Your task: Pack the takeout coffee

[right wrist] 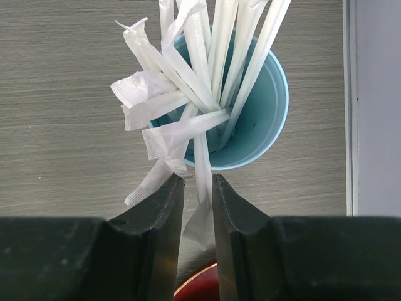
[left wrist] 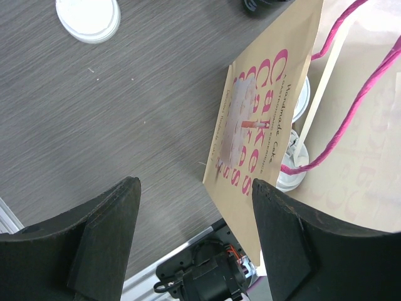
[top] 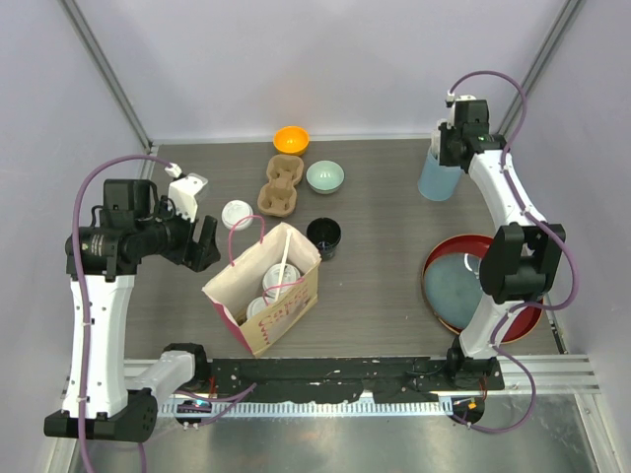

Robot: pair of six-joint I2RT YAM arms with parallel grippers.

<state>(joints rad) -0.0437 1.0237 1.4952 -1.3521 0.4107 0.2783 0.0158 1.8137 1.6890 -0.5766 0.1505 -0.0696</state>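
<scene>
Takeout coffee cups with white lids (top: 276, 277) stand inside the open paper bag (top: 296, 301) at the table's middle. A loose white lid lies on the table behind and left of the bag, also seen in the left wrist view. An open black cup (top: 323, 236) sits right of the bag. My left gripper (top: 209, 246) hovers open beside the bag's left wall (left wrist: 260, 119), holding nothing (left wrist: 195, 188). My right gripper (right wrist: 198, 179) is over the light-blue tumbler (right wrist: 263, 119); its jaws are narrow, with a wrapped straw (right wrist: 202, 169) between them and a small gap left.
A cardboard cup carrier (top: 279, 186), an orange bowl (top: 291, 140) and a pale green bowl (top: 325, 176) sit at the back. A red tray (top: 439, 301) with a grey-blue plate lies at the right. The bag's pink handles (left wrist: 351, 106) stick up.
</scene>
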